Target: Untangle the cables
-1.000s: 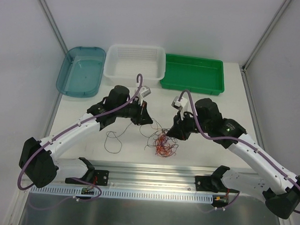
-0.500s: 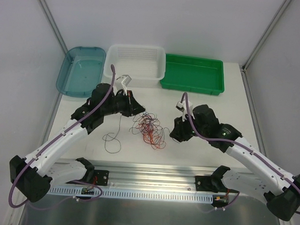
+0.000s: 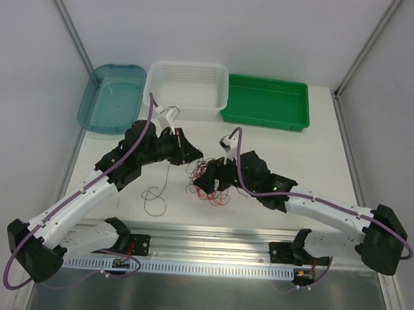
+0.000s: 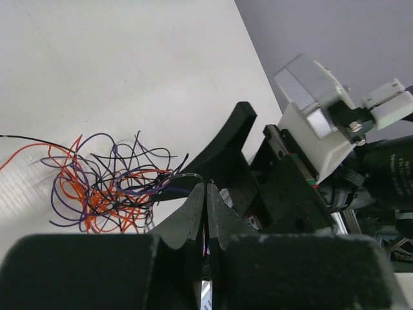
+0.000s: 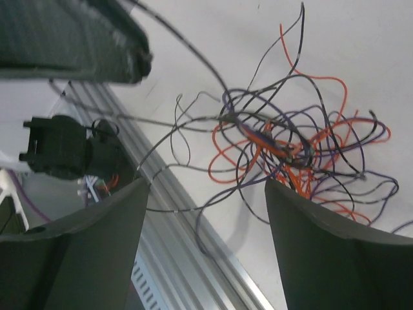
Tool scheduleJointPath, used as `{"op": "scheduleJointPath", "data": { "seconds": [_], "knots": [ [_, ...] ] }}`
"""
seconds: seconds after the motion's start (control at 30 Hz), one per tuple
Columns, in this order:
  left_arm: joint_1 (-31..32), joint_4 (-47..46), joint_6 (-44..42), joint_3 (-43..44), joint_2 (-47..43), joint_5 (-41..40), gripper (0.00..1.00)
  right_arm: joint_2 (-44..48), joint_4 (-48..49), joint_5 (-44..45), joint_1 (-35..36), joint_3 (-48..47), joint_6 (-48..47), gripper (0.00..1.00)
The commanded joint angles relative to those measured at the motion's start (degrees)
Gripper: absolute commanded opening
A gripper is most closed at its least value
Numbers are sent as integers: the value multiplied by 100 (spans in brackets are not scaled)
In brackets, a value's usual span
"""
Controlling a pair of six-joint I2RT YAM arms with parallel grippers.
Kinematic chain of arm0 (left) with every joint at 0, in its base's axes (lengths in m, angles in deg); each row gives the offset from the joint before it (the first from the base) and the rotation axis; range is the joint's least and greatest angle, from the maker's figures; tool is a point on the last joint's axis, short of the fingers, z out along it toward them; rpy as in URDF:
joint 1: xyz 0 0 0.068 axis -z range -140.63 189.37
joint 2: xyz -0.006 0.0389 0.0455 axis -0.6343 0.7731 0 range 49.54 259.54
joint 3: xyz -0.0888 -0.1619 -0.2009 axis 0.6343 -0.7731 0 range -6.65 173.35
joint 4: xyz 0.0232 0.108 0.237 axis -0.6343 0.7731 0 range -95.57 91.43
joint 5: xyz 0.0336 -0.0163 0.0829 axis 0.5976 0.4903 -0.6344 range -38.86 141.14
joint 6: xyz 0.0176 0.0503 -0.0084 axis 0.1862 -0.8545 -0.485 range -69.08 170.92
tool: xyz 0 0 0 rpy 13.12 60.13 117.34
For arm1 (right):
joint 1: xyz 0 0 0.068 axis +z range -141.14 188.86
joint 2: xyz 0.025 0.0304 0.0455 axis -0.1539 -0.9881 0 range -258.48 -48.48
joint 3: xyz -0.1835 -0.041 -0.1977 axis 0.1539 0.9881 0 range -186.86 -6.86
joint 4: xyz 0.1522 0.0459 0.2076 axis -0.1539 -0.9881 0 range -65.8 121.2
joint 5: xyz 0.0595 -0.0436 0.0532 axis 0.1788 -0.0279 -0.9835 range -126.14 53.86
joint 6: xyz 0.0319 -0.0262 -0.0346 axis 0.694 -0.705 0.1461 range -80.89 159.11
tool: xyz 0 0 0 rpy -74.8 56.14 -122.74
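Note:
The cables (image 3: 208, 171) are a small knot of thin orange, black and purple wires on the white table, between the two arms. My left gripper (image 3: 188, 151) is at the knot's upper left, shut on one thin dark cable that leads from its tips (image 4: 206, 186) into the tangle (image 4: 103, 187). My right gripper (image 3: 204, 186) stands open at the knot's near side. Its two fingers (image 5: 97, 232) spread wide, with a few loose strands and bare table between them. The tangle (image 5: 290, 148) lies just beyond them.
One dark cable (image 3: 153, 195) loops apart on the table, left of the knot. At the back stand a blue tub (image 3: 112, 97), a white basket (image 3: 187, 86) and a green tray (image 3: 266, 101). An aluminium rail (image 3: 204, 240) runs along the near edge.
The right gripper has opened and swung left to the knot. The left gripper pulled up and left, and the knot went leftward with it.

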Motion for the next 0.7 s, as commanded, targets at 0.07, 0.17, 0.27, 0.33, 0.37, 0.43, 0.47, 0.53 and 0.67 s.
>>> {"op": "scheduleJointPath", "data": {
  "seconds": [0.07, 0.17, 0.27, 0.33, 0.37, 0.43, 0.47, 0.53, 0.67],
  "knots": [
    [161, -172, 260, 137, -118, -140, 0, -580, 1103, 1563, 306, -264, 646, 77],
    [196, -128, 295, 93, -197, -132, 0, -818, 1007, 2135, 323, -334, 787, 71],
    [205, -58, 357, 41, -294, -132, 0, -976, 972, 2470, 323, -404, 778, 60],
    [214, -41, 366, 14, -355, -123, 0, -1072, 972, 2568, 332, -430, 761, 53],
    [214, -32, 348, 14, -373, -158, 0, -1082, 911, 2647, 323, -465, 761, 42],
    [214, 169, 261, 31, -452, -342, 0, -1073, 805, 2726, 332, -457, 717, 28],
    [214, 345, 95, 66, -478, -691, 0, -1012, 718, 2770, 323, -457, 682, 15],
    [205, 922, -90, 251, -540, -1254, 0, -880, 296, 2832, 280, -396, 516, 7],
    [48, 2057, -381, 611, -470, -3222, 0, -187, -512, 2797, -54, 8, 444, 1]
  ]
}}
